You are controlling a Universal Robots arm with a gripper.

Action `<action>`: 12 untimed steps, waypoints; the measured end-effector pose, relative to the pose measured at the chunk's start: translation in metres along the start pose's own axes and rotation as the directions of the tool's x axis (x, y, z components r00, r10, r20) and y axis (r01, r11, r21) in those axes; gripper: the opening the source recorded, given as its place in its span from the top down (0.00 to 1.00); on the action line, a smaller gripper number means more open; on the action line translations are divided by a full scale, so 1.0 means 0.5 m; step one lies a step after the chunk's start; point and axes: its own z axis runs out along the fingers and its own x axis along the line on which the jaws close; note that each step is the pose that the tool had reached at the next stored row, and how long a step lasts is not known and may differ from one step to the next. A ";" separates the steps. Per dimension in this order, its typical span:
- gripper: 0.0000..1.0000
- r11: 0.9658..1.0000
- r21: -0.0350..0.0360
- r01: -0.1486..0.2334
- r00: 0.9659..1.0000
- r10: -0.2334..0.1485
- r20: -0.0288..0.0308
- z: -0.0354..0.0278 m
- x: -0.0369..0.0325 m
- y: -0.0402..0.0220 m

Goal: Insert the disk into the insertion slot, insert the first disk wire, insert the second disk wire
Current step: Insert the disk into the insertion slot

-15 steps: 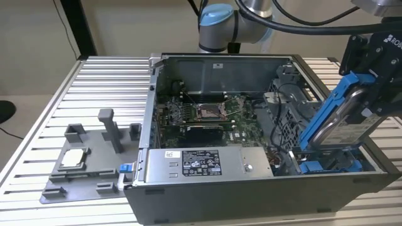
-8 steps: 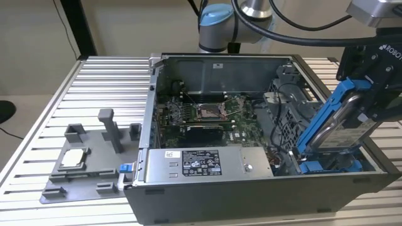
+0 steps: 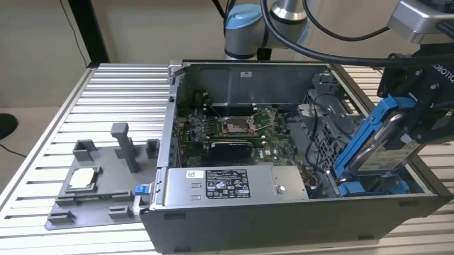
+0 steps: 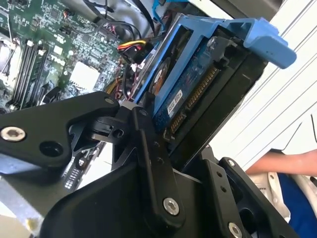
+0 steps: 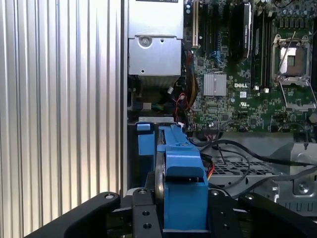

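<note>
Blue-framed, the disk (image 3: pixel 377 133) stands tilted at the exterior view's right end of the case (image 3: pixel 284 218), its lower end at the blue rails of the slot (image 3: pixel 372 187). The gripper (image 5: pixel 182 213) pinches its upper end from both sides.

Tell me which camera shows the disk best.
The exterior view: the disk shows along nearly its whole length, tilted in the pincer, lower end down at the drive cage. The second wrist view shows its circuit-board side and connector close up; the first wrist view shows it edge-on, mostly blue carrier.
</note>
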 end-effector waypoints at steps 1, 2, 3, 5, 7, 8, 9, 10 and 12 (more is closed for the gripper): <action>1.00 1.000 0.000 0.000 1.000 0.000 0.000 0.002 0.000 0.000; 1.00 1.000 0.000 0.000 1.000 0.000 0.000 0.004 0.000 0.000; 1.00 1.000 0.000 0.000 1.000 0.000 0.000 0.005 0.000 0.000; 1.00 1.000 0.000 0.000 1.000 0.000 0.000 0.008 0.000 -0.001; 1.00 1.000 0.000 -0.001 1.000 0.001 0.000 0.011 0.000 -0.001; 1.00 1.000 0.000 -0.002 1.000 0.002 0.000 0.012 0.000 -0.001; 1.00 1.000 0.000 -0.002 1.000 0.002 0.000 0.013 0.000 -0.001; 1.00 1.000 0.000 -0.002 1.000 0.002 0.000 0.015 0.001 -0.001; 1.00 1.000 0.000 -0.004 1.000 0.004 0.000 0.018 0.001 -0.001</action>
